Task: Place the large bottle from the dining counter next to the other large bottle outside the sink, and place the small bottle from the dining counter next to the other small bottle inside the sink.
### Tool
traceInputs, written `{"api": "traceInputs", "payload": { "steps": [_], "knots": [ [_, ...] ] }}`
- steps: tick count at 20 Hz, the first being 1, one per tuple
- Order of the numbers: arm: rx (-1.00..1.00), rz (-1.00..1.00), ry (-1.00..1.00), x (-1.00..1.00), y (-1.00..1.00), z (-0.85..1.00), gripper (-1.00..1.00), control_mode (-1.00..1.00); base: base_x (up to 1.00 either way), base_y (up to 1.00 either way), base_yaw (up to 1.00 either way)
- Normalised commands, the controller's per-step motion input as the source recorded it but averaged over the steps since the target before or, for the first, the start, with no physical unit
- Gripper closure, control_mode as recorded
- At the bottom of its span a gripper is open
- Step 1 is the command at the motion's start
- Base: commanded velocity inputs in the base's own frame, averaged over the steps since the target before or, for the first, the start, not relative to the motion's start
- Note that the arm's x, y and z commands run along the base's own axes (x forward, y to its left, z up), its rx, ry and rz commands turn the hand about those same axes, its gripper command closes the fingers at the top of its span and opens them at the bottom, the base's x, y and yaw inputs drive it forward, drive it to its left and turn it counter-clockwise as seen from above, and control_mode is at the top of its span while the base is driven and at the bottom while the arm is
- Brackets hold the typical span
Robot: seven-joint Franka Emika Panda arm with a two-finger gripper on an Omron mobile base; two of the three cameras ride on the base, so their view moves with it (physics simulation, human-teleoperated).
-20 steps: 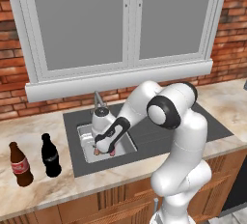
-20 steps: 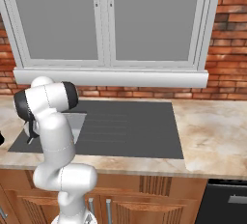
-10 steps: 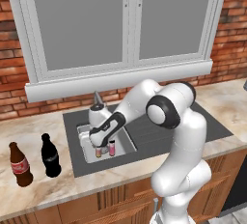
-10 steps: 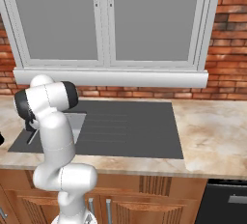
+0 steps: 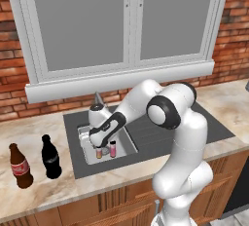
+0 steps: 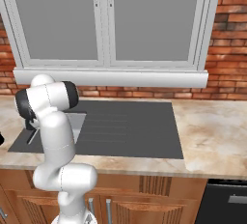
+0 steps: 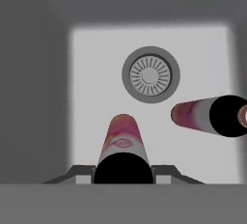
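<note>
My gripper (image 5: 100,145) reaches down into the sink basin (image 5: 125,142), shut on a small pink-and-orange bottle (image 5: 98,153) that is held upright just above the basin floor. In the hand view this small bottle (image 7: 122,143) fills the gap between my fingertips, with the gripper (image 7: 123,173) at its black cap. A second small bottle (image 5: 113,149) with a pink label stands close to its right, and the hand view shows that second bottle (image 7: 207,115) apart from the held one. Two large bottles stand side by side on the counter left of the sink: a brown one (image 5: 20,166) and a black one (image 5: 50,157).
The round drain (image 7: 150,75) lies in the basin floor beyond both small bottles. A faucet (image 5: 97,99) rises behind the basin. A dark drainboard (image 6: 126,126) stretches to the right of the basin, and a brick wall with a window ledge (image 5: 121,81) stands behind.
The hand has shifted a little left and up inside the basin, so both small bottles now show side by side below it. The jaws stay as they were.
</note>
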Motion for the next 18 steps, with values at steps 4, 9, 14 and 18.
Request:
{"api": "traceInputs", "payload": {
  "steps": [4,9,14,18],
  "knots": [
    [0.0,0.0,0.0,0.0,0.0,0.0,1.0,-1.0,0.0,0.0,0.0],
    [0.0,0.0,0.0,0.0,0.0,0.0,1.0,-1.0,0.0,0.0,0.0],
    [0.0,0.0,0.0,0.0,0.0,0.0,-1.0,-1.0,0.0,0.0,0.0],
    [0.0,0.0,0.0,0.0,0.0,0.0,-1.0,-1.0,0.0,0.0,0.0]
  ]
}}
